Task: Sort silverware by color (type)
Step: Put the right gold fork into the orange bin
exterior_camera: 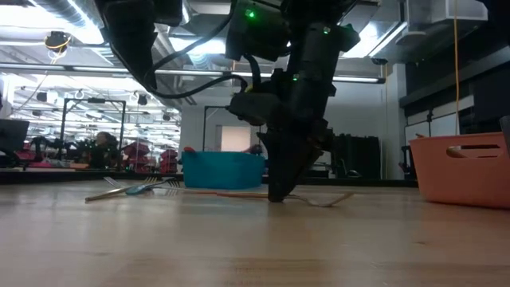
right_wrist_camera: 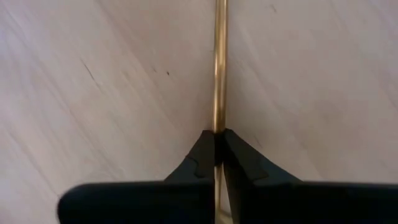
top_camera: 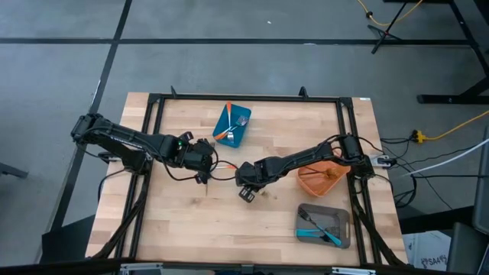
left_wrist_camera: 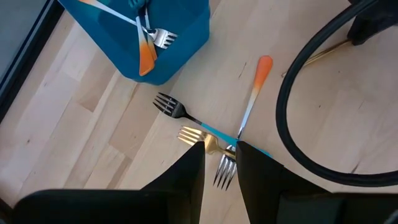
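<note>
right gripper (right_wrist_camera: pixel 217 144) pinches the gold fork (right_wrist_camera: pixel 219 62) lying flat mid-table; left gripper (left_wrist_camera: pixel 219 163) hangs open over crossed forks (left_wrist_camera: pixel 239 134). pickup step; next, lift it clear without slipping.

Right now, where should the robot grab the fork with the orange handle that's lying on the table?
Probably by the orange end of its handle, coming straight down from above. The orange-handled fork lies flat on the wood. That end has bare table around it, while its tines end crosses the blue-handled fork, right beside the gold fork. Pinch across the slim handle.
</note>
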